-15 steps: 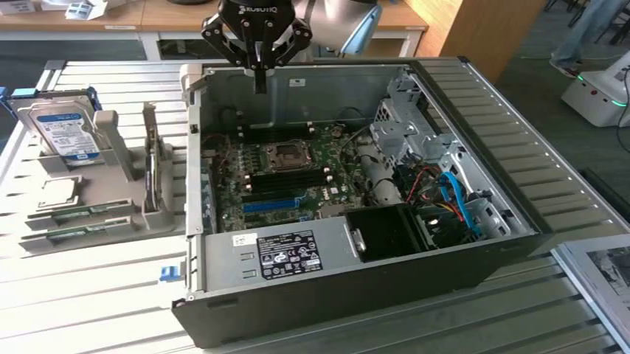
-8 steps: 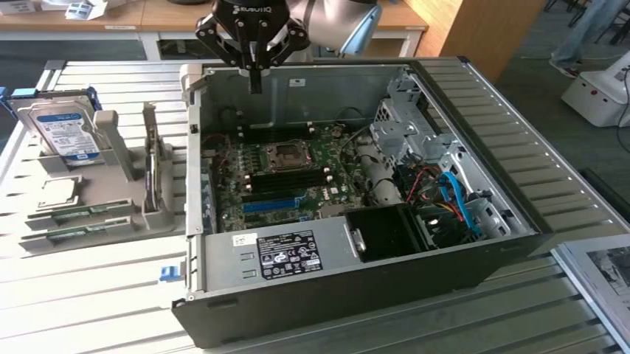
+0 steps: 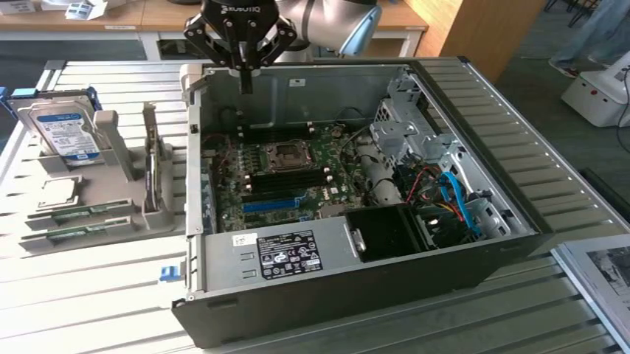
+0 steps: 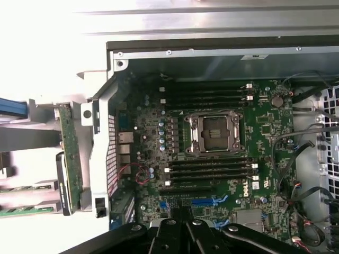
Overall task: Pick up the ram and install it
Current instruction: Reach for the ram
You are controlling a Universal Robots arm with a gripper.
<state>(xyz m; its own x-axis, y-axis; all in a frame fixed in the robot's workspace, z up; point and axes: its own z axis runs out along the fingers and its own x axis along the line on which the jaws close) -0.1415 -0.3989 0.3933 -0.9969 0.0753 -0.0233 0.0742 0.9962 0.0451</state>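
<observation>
Two narrow green ram sticks lie flat in a grey holder on the exterior view's left, outside the case. A longer green board stands on edge in the same holder. My gripper hangs shut and empty above the far rim of the open computer case, over the motherboard, well apart from the sticks. Black memory slots lie empty beside the bare processor socket.
A silver hard drive with a blue-white label and a square processor chip also sit in the holder. Inside the case are a power supply, a drive cage and loose cables. A person's legs stand at the far right.
</observation>
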